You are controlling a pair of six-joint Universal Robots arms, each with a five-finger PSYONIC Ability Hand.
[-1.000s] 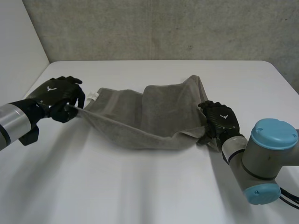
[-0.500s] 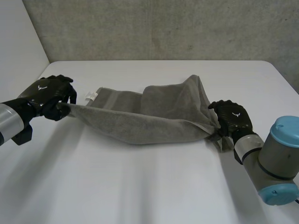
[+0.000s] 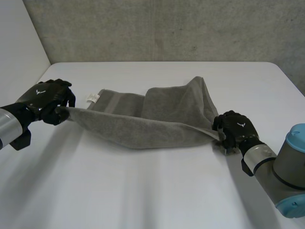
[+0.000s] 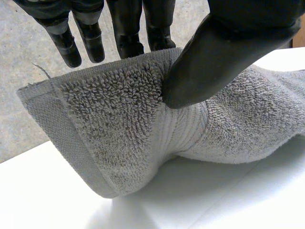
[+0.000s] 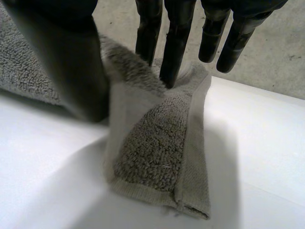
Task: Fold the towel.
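Head view: the left hand (image 3: 45,98) sits at the left side of the white table (image 3: 143,191), closed on the near left corner of the grey terry towel (image 3: 143,119) and holding it off the tabletop. From there the towel's near edge runs taut across the table to the other hand, raised over its shadow. The far part of the towel lies on the table. A small white label (image 3: 92,98) sits at its far left corner, and the cloth rises in a loose hump toward the right. Further right, the right hand (image 3: 235,128) is closed on the near right corner, and its arm's light-blue cap (image 3: 295,210) is at the view's edge. A concrete wall (image 3: 167,28) stands behind the table.

Left wrist view: the thumb (image 4: 219,47) presses the towel (image 4: 119,133) against the fingers (image 4: 126,28) behind its hemmed edge, pinching it. The corner juts out beside the fingertips, clear of the table.

Right wrist view: the thumb (image 5: 71,62) and fingers (image 5: 174,52) pinch the folded corner of the towel (image 5: 157,148), which hangs below the fingertips. I cannot tell whether its hem touches the table.
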